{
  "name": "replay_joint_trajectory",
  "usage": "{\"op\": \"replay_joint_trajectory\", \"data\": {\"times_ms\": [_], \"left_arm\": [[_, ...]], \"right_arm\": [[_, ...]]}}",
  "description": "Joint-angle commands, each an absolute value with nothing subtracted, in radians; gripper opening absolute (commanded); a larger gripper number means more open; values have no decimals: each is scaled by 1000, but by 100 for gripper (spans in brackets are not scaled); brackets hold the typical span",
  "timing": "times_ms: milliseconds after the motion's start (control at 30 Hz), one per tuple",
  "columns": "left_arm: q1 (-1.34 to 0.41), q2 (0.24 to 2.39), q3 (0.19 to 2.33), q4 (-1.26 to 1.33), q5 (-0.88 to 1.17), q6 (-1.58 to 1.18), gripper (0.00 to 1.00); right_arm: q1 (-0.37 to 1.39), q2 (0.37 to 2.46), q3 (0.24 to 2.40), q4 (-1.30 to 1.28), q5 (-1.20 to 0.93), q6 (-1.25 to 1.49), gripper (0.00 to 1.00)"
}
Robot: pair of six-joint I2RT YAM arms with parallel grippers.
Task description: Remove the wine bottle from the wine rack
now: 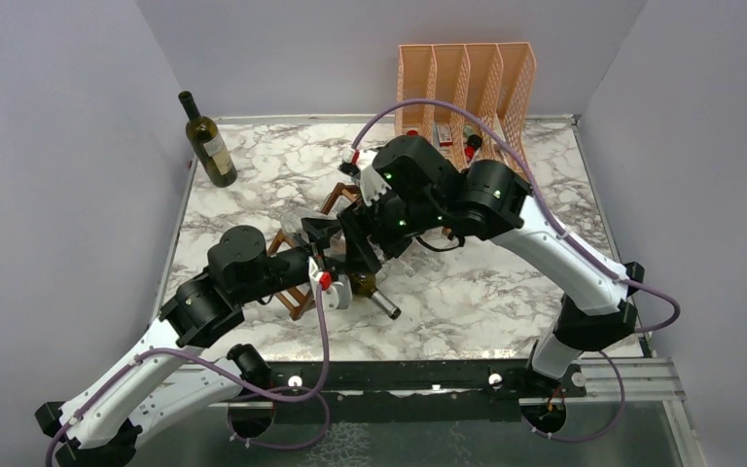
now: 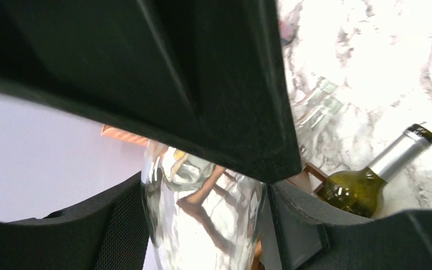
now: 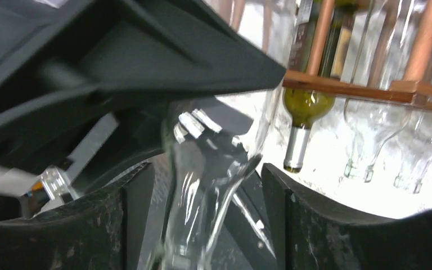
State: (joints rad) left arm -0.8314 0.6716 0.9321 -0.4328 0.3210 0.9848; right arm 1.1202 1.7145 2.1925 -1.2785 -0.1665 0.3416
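The brown wooden wine rack (image 1: 298, 300) lies mid-table, mostly under both arms; its sticks show in the right wrist view (image 3: 360, 90). A green wine bottle (image 1: 373, 290) with a silver foil neck lies in it (image 2: 360, 185) (image 3: 306, 104). My left gripper (image 1: 336, 255) (image 2: 202, 225) is shut on the body of a clear glass bottle (image 2: 202, 225). My right gripper (image 1: 360, 243) (image 3: 208, 185) is open, its fingers on either side of that clear bottle's shoulder and neck (image 3: 202, 169), with a small gap.
Other clear bottles (image 3: 371, 124) lie in the rack. A second green wine bottle (image 1: 209, 141) stands upright at the back left. A peach mesh file organiser (image 1: 467, 83) stands against the back wall. Grey walls close in three sides.
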Motion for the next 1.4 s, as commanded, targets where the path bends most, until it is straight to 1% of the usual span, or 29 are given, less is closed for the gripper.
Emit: {"op": "replay_joint_trajectory", "data": {"times_ms": [0, 100, 133, 233, 400, 500, 600, 800, 900, 1000, 1100, 1133, 1167, 1233, 1367], "left_arm": [[-822, 655, 917, -305, 229, 902, 7], [-822, 650, 905, -280, 207, 891, 2], [-822, 646, 903, -271, 201, 890, 0], [-823, 641, 897, -237, 177, 880, 0], [-822, 645, 904, -137, 66, 856, 0], [-821, 669, 928, -56, -50, 827, 0], [-821, 712, 970, 5, -171, 797, 0], [-821, 810, 1031, 201, -406, 807, 0], [-790, 875, 1062, 289, -475, 791, 0], [-671, 929, 1095, 310, -436, 686, 0], [-437, 978, 1095, 330, -320, 514, 0], [-330, 995, 1085, 346, -277, 460, 0], [-272, 1018, 1076, 370, -240, 417, 0], [-177, 1057, 1068, 386, -217, 346, 0], [-45, 1106, 1008, 432, -222, 235, 0]], "right_arm": [[1129, 1612, 2189, -1150, -104, 335, 79], [1131, 1578, 2189, -1137, -85, 342, 92], [1131, 1563, 2187, -1131, -71, 343, 94], [1130, 1504, 2175, -1112, -18, 346, 98], [1130, 1354, 2093, -1038, 95, 354, 99], [1130, 1229, 1974, -957, 138, 348, 99], [1130, 1131, 1862, -877, 132, 338, 99], [1130, 1036, 1733, -839, 132, 347, 99], [1130, 1014, 1700, -851, 143, 360, 99], [1129, 983, 1668, -853, 145, 375, 99], [1130, 957, 1642, -860, 151, 395, 99], [1130, 949, 1635, -864, 151, 401, 99], [1130, 942, 1632, -869, 152, 408, 99], [1130, 930, 1625, -880, 155, 423, 99], [1130, 919, 1627, -910, 159, 446, 99]]}}
